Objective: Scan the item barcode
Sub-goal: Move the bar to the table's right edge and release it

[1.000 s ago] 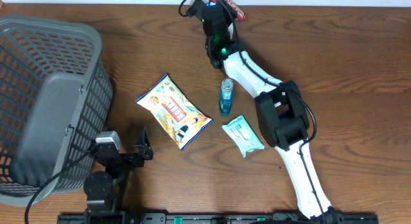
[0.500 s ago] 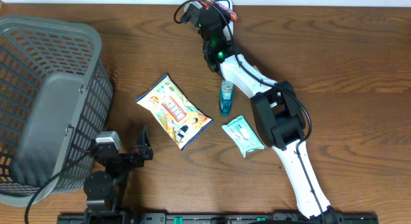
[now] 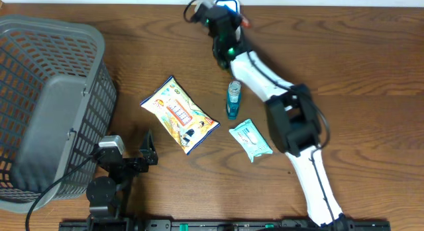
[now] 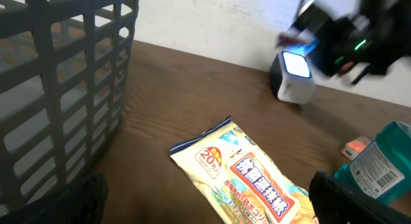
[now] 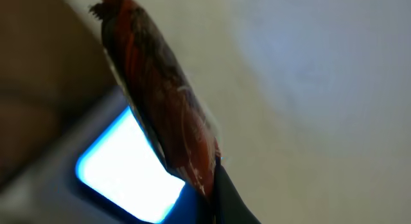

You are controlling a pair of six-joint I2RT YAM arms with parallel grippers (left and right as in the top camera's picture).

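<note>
At the top centre of the overhead frame, the right hand [image 3: 233,16] was clamped on the red packet [image 5: 164,115], presenting it at the lit scanner [image 3: 228,4]; the left hand [image 3: 130,149] sat wide at lower left. Next, the packet likely needed carrying away from the scanner.

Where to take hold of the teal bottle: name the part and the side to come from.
Grip the teal bottle across the middle of its body, coming down from above with a finger on each side. It seems to stand upright, cap on top, so its narrow width faces the jaws. Both sides look clear; the wipes pack sits past its near side.
</note>
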